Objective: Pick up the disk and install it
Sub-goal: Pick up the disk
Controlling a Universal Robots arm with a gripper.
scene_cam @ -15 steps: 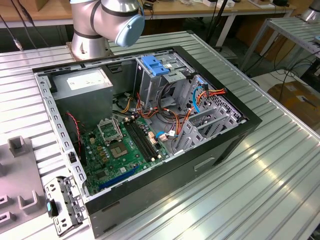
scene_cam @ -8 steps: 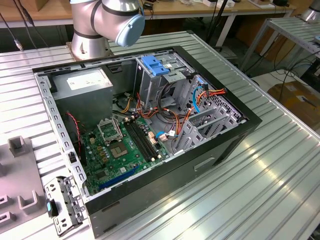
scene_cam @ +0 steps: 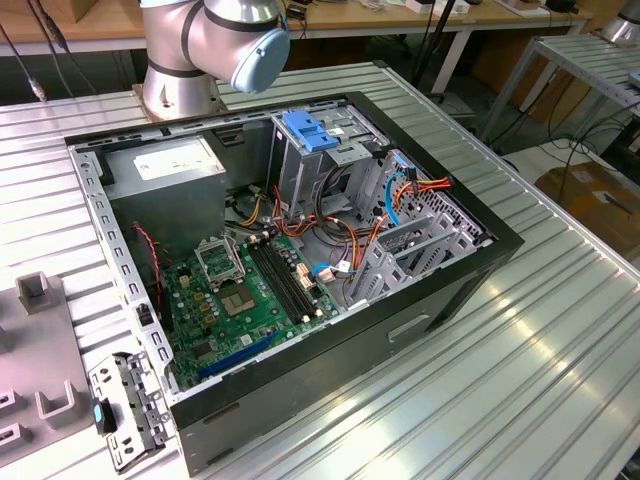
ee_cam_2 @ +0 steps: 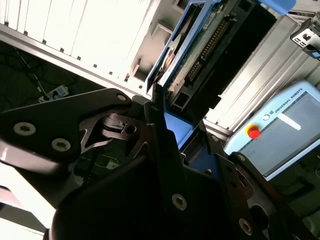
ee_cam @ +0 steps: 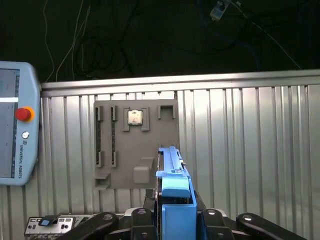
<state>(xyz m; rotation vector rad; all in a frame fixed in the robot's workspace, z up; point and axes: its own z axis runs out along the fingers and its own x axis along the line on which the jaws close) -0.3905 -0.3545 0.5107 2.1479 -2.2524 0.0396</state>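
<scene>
The ribbed aluminium table point(scene_cam: 520, 380) is carrying one big black open-sided computer case point(scene_cam: 300, 392), and one tall metal cage with a blue handle point(scene_cam: 308, 140) is sitting inside it. In the first wrist view, one pale-blue teach pendant with a red button point(ee_cam: 15, 130) is lying off to one side of the jaws. One flat grey fixture plate point(ee_cam: 135, 155) is lying out past the fingertips.

In both wrist views, the one black gripper point(ee_cam: 175, 222) is clamping the jaws snug on the disk point(ee_cam: 172, 167), a flat grey-metal drive with blue plastic side rails. The drive is sitting edge-on between the jaws and sticking out beyond the fingertips. In the second wrist view its green circuit-board side and connector row point(ee_cam_2: 200, 55) are showing. One small square silver chip point(ee_cam: 135, 117) is resting on the plate, further out from the jaws.

I'm reading it as halfway there. The pick-up is looking done, and the installing is looking like what's left.
</scene>
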